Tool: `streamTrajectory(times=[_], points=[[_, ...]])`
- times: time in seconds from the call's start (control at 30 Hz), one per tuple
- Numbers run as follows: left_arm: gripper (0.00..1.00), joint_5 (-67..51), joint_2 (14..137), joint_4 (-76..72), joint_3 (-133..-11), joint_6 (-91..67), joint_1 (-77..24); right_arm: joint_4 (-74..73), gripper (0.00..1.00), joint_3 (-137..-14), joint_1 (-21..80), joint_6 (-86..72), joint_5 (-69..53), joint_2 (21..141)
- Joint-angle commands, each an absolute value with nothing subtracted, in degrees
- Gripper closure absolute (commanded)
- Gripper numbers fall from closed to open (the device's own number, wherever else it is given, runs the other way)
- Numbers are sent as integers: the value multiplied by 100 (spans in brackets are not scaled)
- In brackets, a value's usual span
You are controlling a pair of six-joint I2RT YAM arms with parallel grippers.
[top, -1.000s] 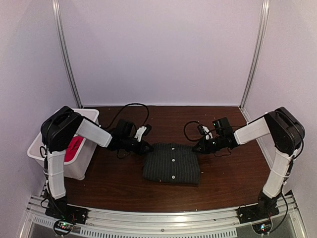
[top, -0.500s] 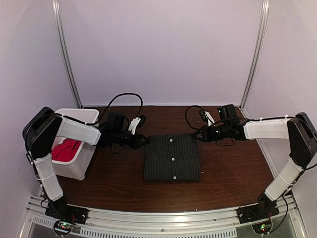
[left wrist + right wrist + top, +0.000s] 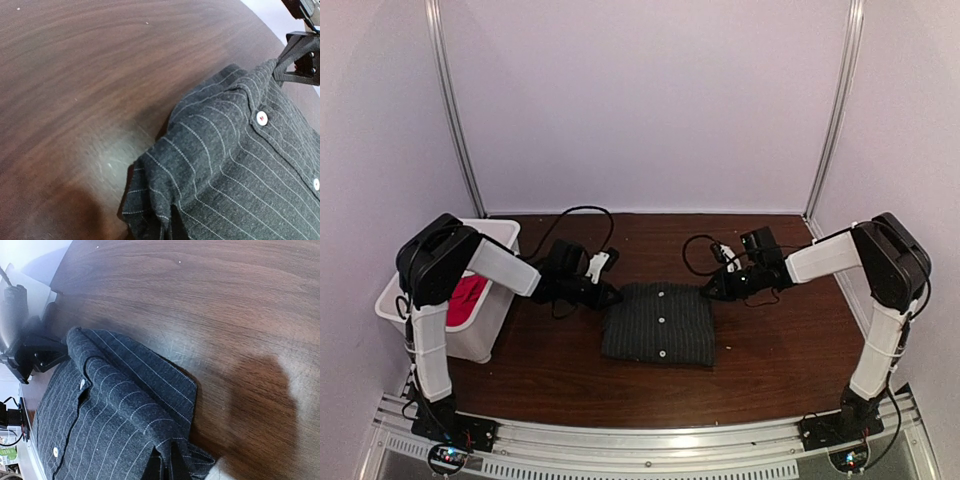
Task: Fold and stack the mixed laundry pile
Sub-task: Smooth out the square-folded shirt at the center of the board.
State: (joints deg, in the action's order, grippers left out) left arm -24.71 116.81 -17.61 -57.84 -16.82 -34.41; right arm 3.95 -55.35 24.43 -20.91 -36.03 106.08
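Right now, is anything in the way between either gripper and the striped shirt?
Nothing visible is. The left gripper and the right gripper are each shut on a far corner of the striped shirt.

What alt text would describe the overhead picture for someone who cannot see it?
The robot's left gripper and right gripper each pinch a far corner of a folded dark pinstriped shirt lying on a brown table. A white bin at the left holds a red T-shirt.
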Motion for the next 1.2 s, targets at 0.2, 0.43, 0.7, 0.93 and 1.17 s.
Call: streamTrajectory(times=[0.2, 0.43, 0.7, 0.93, 1.17], points=[[62, -2367, 11864, -1329, -6045, -1399, -3138, 619, 59, -4967, 2191, -2553, -3977, 9485], [35, -2161, 10680, -1078, -5738, -1462, -3165, 988, 64, -3480, 1766, -3184, -4253, 8338], [38, -396, 10162, 1209, -7198, -1392, -4564, 2132, 73, -2615, 1824, -3798, -4366, 8513], [38, 412, 11503, 2255, -8910, -1900, -5790, 2694, 72, -2496, 1653, -4280, -4393, 8624], [38, 1053, 12582, 3065, -10261, -2412, -6357, 3141, 73, -2335, 1545, -4624, -4462, 8643]])
